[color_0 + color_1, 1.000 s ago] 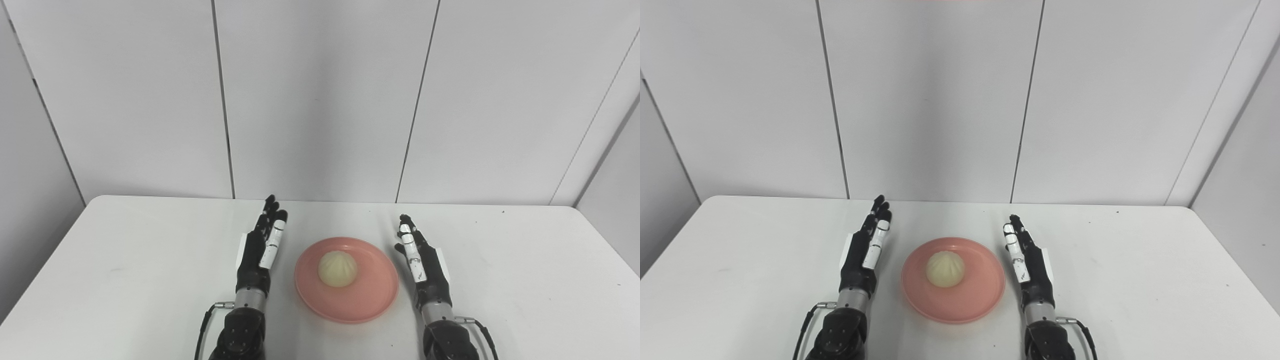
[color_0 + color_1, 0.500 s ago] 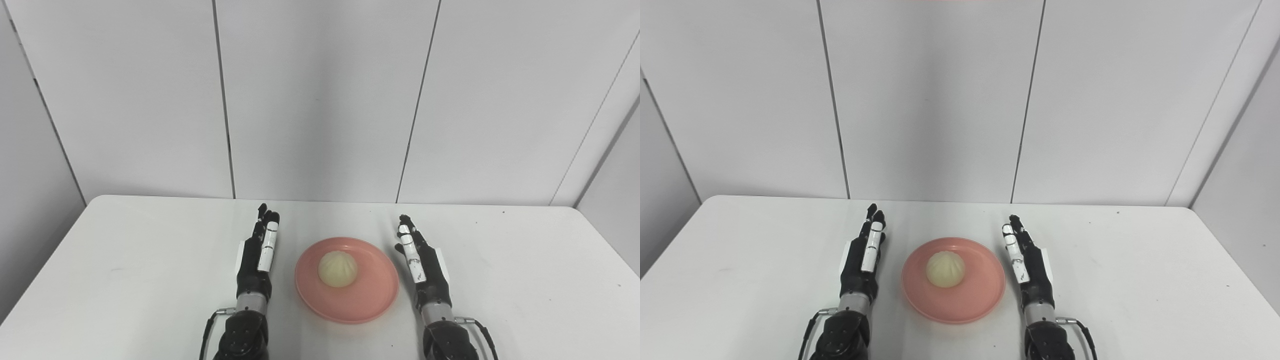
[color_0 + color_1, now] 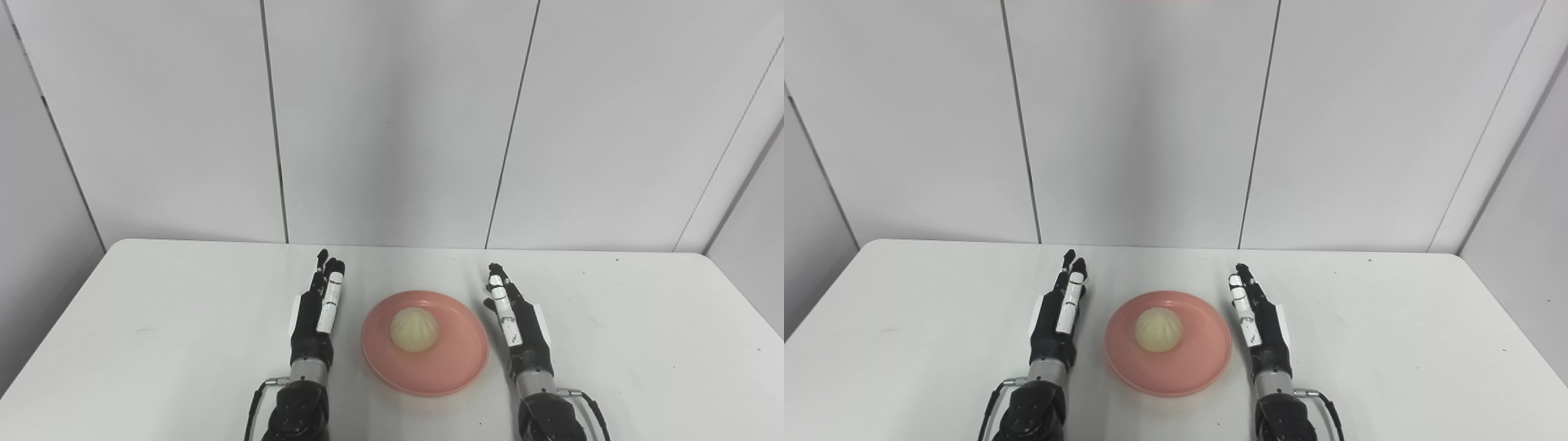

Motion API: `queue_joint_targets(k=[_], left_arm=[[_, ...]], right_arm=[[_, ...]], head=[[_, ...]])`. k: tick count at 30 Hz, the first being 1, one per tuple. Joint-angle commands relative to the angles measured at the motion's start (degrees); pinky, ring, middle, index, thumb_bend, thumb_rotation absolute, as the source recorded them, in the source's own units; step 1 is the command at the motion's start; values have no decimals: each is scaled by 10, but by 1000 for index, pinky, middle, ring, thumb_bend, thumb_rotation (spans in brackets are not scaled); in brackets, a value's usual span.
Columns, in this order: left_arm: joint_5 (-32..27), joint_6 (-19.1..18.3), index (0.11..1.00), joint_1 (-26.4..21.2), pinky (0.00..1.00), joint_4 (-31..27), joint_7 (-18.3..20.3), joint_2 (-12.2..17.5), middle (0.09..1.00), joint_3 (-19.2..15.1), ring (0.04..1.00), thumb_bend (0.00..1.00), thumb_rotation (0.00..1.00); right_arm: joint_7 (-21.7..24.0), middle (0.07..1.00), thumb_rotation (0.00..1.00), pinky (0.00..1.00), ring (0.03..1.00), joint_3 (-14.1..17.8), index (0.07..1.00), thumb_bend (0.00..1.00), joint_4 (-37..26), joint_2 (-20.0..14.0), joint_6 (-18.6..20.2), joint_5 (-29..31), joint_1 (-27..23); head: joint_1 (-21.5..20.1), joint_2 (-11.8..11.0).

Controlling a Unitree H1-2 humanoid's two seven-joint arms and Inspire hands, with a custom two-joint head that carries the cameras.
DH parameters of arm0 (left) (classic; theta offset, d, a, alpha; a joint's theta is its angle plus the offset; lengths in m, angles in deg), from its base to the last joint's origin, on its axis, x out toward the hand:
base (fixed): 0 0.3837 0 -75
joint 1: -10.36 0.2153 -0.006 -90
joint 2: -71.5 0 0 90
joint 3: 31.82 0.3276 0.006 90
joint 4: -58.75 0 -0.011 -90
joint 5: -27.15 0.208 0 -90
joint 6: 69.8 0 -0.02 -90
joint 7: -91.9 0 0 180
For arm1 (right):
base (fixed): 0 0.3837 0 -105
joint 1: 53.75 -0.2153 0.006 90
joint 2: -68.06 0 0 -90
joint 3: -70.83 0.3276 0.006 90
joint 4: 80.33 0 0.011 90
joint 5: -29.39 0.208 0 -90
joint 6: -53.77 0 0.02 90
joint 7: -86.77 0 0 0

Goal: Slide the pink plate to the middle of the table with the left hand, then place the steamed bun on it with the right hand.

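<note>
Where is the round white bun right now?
The steamed bun sits on the pink plate, a bit back from the plate's middle, near the table's center between the left hand and right hand.

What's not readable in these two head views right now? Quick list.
- Bun underside: the steamed bun hides its own contact patch on the pink plate, both views.
- Palms: left hand and right hand stand edge-on, so their palm sides barely show.
- Forearms: cut off by the bottom edge, both views.
- Near edge of the table: below the frame.
- Small dark specks on the table: too small to identify.
</note>
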Motion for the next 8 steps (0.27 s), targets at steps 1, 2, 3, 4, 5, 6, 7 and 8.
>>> queue_joint_targets(k=[1,2,3,4,5,6,7,8], left_arm=[[4,6,969,-8,994,-10,4,1,980,3,979,592,856],[3,5,973,-7,997,-11,5,1,982,3,981,593,858],[3,3,975,-7,999,-12,5,1,982,3,982,588,860],[2,3,976,-6,1000,-13,5,1,982,2,981,586,859],[3,3,975,-6,998,-14,4,1,977,2,976,586,852],[4,2,973,-5,993,-16,3,1,972,3,971,590,851],[5,0,972,-5,991,-17,3,1,971,3,968,590,852],[6,-1,971,-4,988,-18,2,1,968,4,965,591,854]], right_arm=[[-3,940,952,941,924,2,896,766,-12,-3,-4,2,-17],[-3,940,950,942,926,2,898,765,-13,-3,-3,1,-16],[-3,941,952,940,928,2,900,764,-12,-3,-3,1,-16],[-4,941,953,939,929,2,900,762,-12,-3,-4,1,-15],[-4,937,951,934,928,2,899,761,-12,-3,-4,1,-15],[-3,937,949,933,930,3,900,765,-11,-3,-6,2,-14],[-3,939,949,936,933,2,902,771,-10,-3,-7,2,-14],[-3,939,948,935,934,2,903,779,-10,-3,-8,2,-13]], head=[[0,1],[0,1],[0,1],[0,1],[0,1],[0,1],[0,1],[0,1]])
